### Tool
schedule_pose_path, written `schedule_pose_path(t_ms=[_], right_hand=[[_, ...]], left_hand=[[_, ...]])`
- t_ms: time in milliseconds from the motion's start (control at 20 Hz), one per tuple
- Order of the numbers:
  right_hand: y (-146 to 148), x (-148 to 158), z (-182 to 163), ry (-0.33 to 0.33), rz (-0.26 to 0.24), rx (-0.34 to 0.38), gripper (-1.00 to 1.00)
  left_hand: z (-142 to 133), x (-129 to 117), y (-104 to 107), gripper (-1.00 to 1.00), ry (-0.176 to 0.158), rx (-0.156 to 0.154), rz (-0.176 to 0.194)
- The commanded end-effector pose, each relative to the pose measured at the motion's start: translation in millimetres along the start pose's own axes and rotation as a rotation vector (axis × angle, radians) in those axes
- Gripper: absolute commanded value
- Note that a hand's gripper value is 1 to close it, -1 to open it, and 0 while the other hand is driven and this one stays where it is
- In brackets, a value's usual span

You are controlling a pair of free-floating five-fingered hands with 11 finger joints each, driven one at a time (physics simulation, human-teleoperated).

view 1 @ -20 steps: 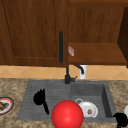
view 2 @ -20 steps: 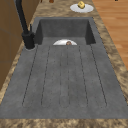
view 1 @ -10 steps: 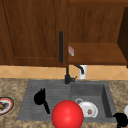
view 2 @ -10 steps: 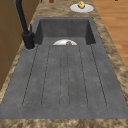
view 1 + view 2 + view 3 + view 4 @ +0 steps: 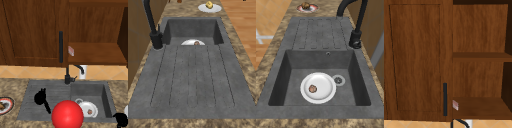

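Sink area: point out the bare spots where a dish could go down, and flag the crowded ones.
The grooved grey draining board, between the black faucet and the speckled stone counter edge, lies bare. In the basin, the strip behind the white round plate is free. The plate with its brown morsel and the drain crowd the basin floor.

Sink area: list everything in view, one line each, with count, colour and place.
sink: one, dark grey, basin at right, ribbed drainboard at left
tap: one, black, behind the sink
plate: one, white, in the basin, small brown bit on it
ball: one, red, at the sink's front edge
side plates: two, one red-rimmed on the left counter, one white on the right counter, food on each
cabinet: one, brown wood, door shut, open shelves to its right
left hand: black, over the drainboard
right hand: black, at the sink's front right corner
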Motion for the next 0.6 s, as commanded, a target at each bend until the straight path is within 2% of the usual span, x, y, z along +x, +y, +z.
schedule_pose_path(t_ms=[0,350,450,500,550], right_hand=[[0,0,0,0.0,0.0,0.0,0.0],[0,0,0,0.0,0.0,0.0,0.0],[0,0,0,0.0,0.0,0.0,0.0],[0,0,0,0.0,0.0,0.0,0.0],[0,0,0,0.0,0.0,0.0,0.0]], left_hand=[[0,0,0,-1.0,0.01,0.137,-0.014],[-2,0,-4,-1.0,-0.002,0.17,-0.064],[-2,-1,-7,-1.0,-0.007,0.166,-0.09],[-2,-3,-11,-1.0,-0.017,0.146,-0.121],[-2,-4,-13,-1.0,-0.022,0.138,-0.146]])
